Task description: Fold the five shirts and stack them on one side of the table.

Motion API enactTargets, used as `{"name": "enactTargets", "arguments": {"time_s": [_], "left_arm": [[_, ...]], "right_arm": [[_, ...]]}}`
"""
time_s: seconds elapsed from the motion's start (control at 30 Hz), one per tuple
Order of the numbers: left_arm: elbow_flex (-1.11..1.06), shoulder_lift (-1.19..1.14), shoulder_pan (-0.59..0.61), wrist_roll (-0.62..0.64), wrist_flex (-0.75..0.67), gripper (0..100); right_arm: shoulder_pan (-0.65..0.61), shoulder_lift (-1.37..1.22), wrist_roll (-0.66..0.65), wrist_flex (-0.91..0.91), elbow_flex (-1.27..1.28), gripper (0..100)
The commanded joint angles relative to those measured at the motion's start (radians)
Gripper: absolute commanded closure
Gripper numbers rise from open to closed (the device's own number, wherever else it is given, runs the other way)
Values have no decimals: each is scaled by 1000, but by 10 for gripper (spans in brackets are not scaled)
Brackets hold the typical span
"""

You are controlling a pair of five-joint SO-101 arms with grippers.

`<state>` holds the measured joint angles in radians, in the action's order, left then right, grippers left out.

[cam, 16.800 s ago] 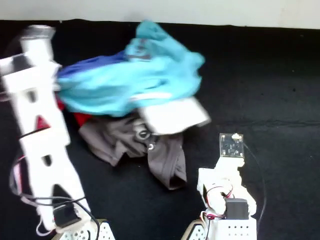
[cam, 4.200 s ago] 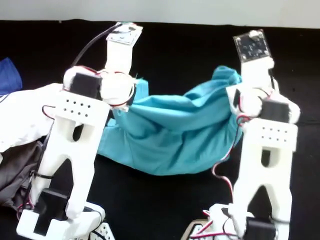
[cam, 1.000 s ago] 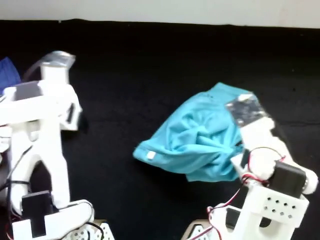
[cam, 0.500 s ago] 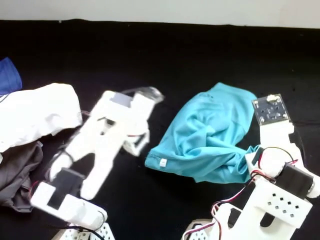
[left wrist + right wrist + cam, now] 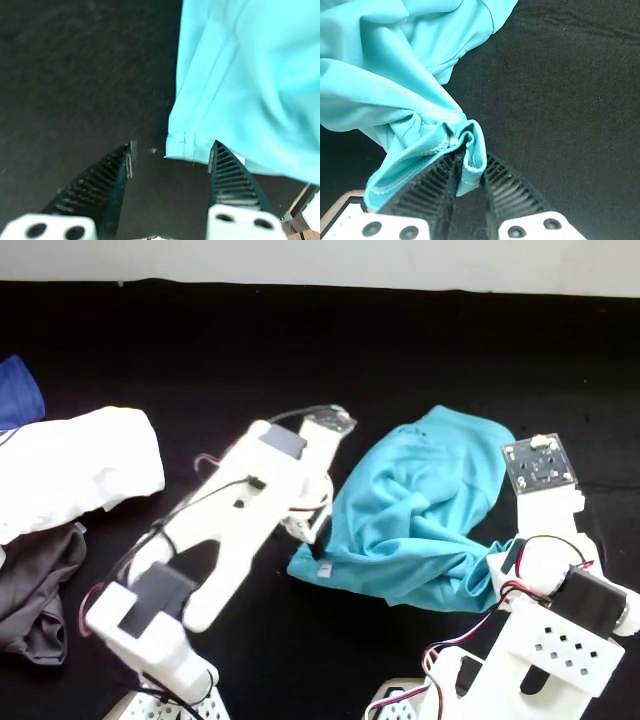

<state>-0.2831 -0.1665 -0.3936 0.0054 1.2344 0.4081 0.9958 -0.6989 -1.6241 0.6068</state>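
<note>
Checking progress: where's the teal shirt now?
In the high view, the teal shirt lies crumpled right of centre on the table, its edge pinched in the right claw.

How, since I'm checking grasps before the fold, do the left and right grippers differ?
The left gripper is open; the right gripper is shut. The left gripper holds nothing, its fingers at a flat hem corner of the teal shirt; the right gripper pinches a bunched fold. Both are at that shirt.

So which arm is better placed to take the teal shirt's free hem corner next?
Left, likely. The left hand is open with the hem corner of the teal shirt between its tips. The right hand is shut on a bunched fold of it.
</note>
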Motion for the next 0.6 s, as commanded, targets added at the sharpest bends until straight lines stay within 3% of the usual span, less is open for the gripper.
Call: {"name": "enactTargets", "arguments": {"time_s": [0.0,0.17,0.4,0.57], "left_arm": [[61,-70,-7,9,-38,762],[107,-153,-27,11,-29,765],[108,-160,-182,11,72,777],[107,-168,-216,11,64,945]], "right_arm": [[12,18,12,-18,-7,992],[12,18,12,-24,-8,992],[12,18,12,-18,-4,992],[12,18,12,-16,-8,992]]}}
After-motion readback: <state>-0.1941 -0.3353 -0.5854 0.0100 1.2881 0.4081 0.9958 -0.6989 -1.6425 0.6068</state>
